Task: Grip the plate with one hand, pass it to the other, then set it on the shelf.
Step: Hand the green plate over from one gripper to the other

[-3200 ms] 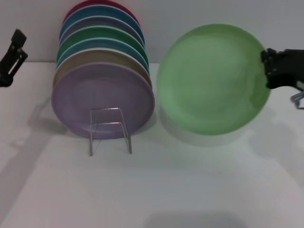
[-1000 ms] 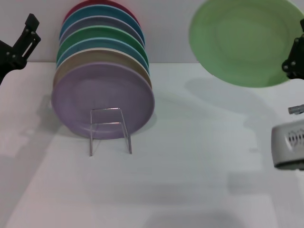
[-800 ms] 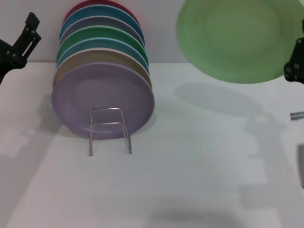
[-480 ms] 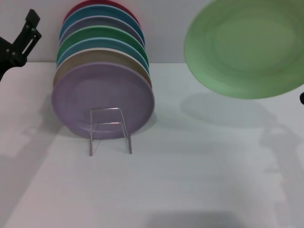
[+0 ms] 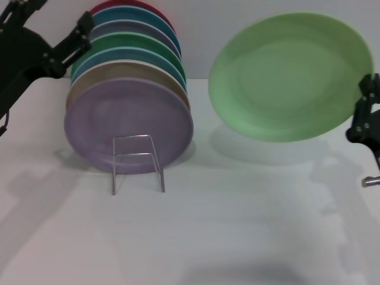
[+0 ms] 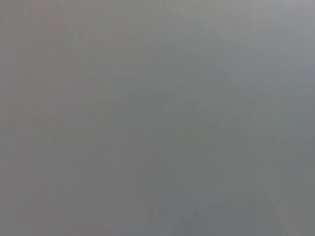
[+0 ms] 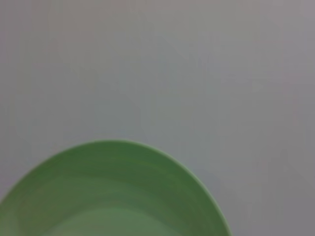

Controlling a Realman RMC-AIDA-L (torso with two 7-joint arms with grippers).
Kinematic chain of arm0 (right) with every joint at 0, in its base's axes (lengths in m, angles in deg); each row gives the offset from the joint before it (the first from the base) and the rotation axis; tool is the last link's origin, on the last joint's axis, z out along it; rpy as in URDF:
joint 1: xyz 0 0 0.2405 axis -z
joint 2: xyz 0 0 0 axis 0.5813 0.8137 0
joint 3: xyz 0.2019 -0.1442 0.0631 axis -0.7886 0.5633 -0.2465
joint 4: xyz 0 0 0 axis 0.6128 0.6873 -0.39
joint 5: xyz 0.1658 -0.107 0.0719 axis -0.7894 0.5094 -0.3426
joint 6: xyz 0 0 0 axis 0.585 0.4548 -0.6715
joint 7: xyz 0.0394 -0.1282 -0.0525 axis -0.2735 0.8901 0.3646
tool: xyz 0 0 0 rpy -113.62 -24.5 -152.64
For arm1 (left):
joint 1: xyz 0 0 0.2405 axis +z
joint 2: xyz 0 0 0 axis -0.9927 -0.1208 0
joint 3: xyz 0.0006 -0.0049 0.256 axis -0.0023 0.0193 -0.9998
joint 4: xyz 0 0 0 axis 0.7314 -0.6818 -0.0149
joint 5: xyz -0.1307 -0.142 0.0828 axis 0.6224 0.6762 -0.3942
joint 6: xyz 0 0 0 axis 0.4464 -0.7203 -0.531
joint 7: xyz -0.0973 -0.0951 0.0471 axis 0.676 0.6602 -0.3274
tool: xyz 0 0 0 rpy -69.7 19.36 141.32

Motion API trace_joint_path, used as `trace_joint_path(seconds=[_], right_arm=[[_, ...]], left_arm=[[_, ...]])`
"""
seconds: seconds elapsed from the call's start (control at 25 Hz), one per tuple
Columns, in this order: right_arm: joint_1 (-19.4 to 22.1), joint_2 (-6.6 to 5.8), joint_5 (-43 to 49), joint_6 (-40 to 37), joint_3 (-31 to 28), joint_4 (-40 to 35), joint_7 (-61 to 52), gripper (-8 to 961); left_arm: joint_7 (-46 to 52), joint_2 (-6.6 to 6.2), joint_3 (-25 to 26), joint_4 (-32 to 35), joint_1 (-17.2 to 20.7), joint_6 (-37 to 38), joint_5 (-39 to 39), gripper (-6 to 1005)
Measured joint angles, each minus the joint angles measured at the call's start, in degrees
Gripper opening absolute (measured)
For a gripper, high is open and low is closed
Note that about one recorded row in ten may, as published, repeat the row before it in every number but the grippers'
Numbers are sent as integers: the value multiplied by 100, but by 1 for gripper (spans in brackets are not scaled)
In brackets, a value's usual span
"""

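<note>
The right tool (image 5: 363,113) stays clamped on the round, matte mint-green plate (image 5: 291,76), well right of the left tool (image 5: 56,44), whose fingers are spread.

The left pincer (image 5: 71,37) is raised at the upper left, its fingers spread — nothing is held. The right pincer (image 5: 363,116) is clamped on the plate (image 5: 291,77) — kept aloft.

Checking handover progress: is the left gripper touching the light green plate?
Apart. The head view shows the left gripper by the racked plates, with those plates between it and the plate.
</note>
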Motion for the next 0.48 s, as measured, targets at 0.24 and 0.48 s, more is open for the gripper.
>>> trace_joint_path(seconds=[0.24, 0.48], right_arm=[[-61, 0, 4, 143, 3, -86, -87, 23], [-151, -59, 9, 362, -32, -95, -284, 28]], left_arm=[[223, -851, -451, -1543, 17, -1624, -1, 828], [-1051, -754, -433, -3287, 37, -4605, 8, 821]])
